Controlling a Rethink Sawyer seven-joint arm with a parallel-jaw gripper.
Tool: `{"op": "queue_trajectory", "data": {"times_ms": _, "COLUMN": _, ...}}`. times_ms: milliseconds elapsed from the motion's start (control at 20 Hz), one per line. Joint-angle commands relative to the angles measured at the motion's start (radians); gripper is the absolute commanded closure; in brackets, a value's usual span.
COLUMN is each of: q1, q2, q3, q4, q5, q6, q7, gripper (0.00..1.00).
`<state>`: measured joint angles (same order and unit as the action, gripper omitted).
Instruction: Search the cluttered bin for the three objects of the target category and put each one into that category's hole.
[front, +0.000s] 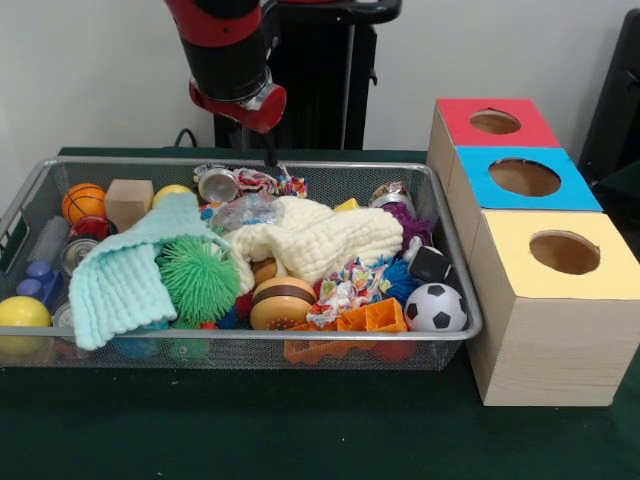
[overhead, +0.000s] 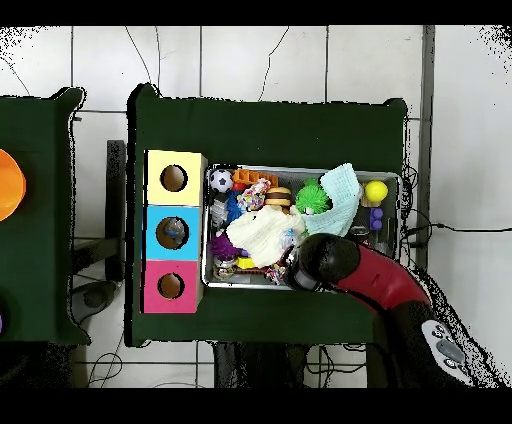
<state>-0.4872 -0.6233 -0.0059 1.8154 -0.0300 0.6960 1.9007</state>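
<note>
A: Fig. note: where are we seeing the bin (front: 455, 300)?

B: It's sitting on the green tabletop (front: 300, 430), just beside the three boxes (front: 540, 240) w/ holes. It's crowded w/ toys and two cloths.

A: End effector (front: 268, 150)?

B: It's hanging over the bin's far rim; we can't tell its opening.

A: Approach?

B: Target category isn't given, so we're advising probing slowly, shifting the cream cloth (front: 320, 240) aside and lifting one item at a time.

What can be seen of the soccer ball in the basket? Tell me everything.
The soccer ball is small, white with black patches, glossy like plastic or rubber. It sits whole in the wire basket's front corner nearest the yellow-topped box, against the mesh wall, beside an orange plastic piece. The overhead view shows it in that corner too.
</note>
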Motion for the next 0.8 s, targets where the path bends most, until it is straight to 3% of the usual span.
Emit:
{"op": "queue_trajectory", "data": {"times_ms": 50, "q1": -0.004, "q2": 0.058, "q3": 0.022, "q4": -0.072, "q5": -0.002, "q6": -0.083, "q7": 0.109, "gripper": 0.00}}
{"op": "queue_trajectory", "data": {"times_ms": 500, "q1": 0.063, "q2": 0.079, "q3": -0.062, "q4": -0.179, "q5": -0.076, "q6": -0.153, "q7": 0.111, "gripper": 0.00}}
{"op": "queue_trajectory", "data": {"times_ms": 700, "q1": 0.058, "q2": 0.156, "q3": -0.061, "q4": -0.268, "q5": -0.128, "q6": -0.164, "q7": 0.041, "gripper": 0.00}}
{"op": "queue_trajectory", "data": {"times_ms": 800, "q1": 0.033, "q2": 0.226, "q3": -0.039, "q4": -0.360, "q5": -0.180, "q6": -0.170, "q7": -0.040, "gripper": 0.00}}
